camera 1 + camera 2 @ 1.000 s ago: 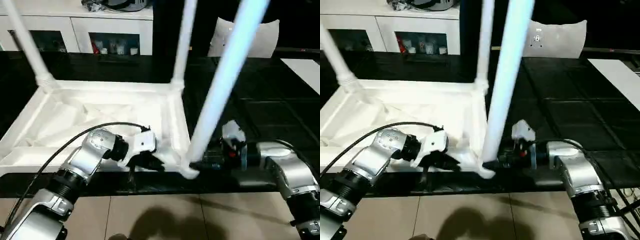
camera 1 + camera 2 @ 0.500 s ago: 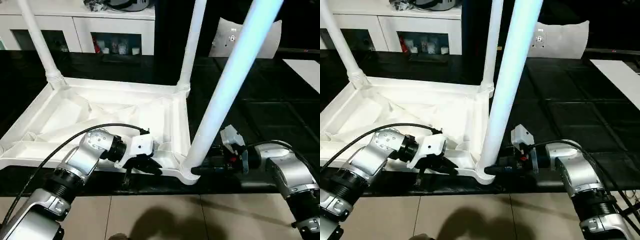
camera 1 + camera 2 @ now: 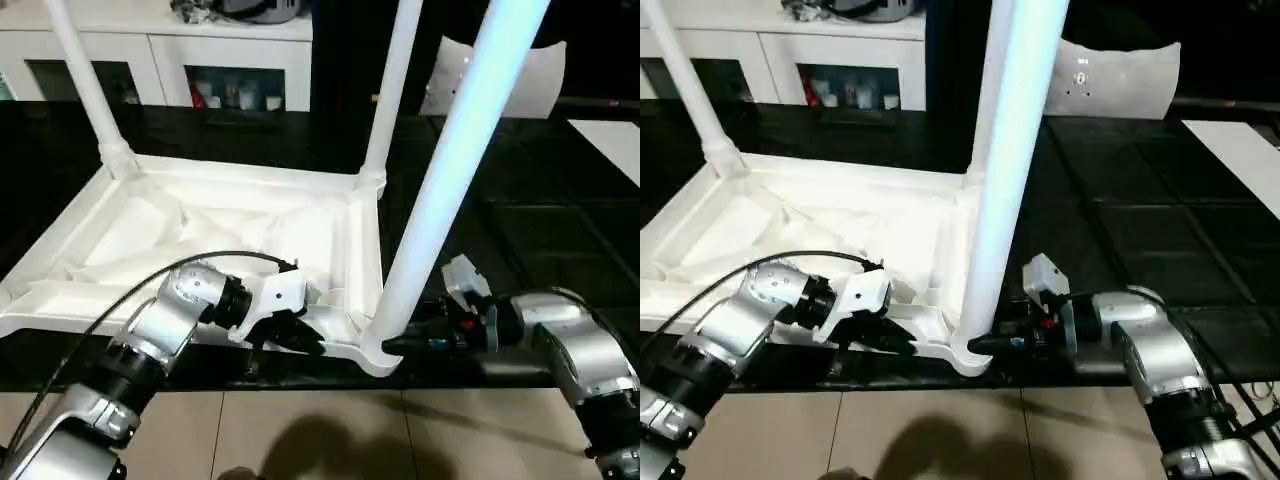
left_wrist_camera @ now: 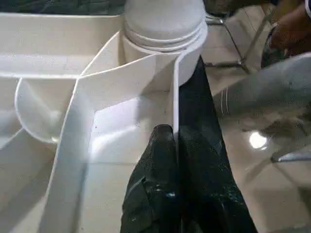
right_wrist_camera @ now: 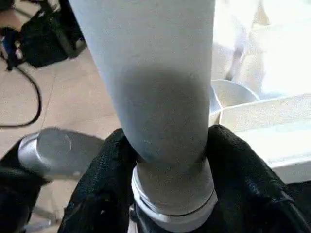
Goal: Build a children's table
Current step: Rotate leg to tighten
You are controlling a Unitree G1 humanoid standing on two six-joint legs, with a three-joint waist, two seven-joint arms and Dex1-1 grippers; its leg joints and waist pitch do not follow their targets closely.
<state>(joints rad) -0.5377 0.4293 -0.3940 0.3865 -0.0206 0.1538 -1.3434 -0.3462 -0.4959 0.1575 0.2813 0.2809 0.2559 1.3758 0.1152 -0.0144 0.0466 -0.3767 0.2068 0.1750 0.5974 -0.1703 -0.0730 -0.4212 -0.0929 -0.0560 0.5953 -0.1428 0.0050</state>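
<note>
Pinching the near rim of the children's table (image 3: 230, 225), your left pincer (image 4: 176, 145) has one finger either side of that thin wall, just beside the corner socket. Your right pincer (image 5: 165, 160) is clamped around the near leg (image 3: 455, 160) at that socket. The upturned table lies on the black worktop (image 3: 520, 220), its near corner at the worktop's front edge, floor (image 3: 320, 430) below. No writing is legible.
</note>
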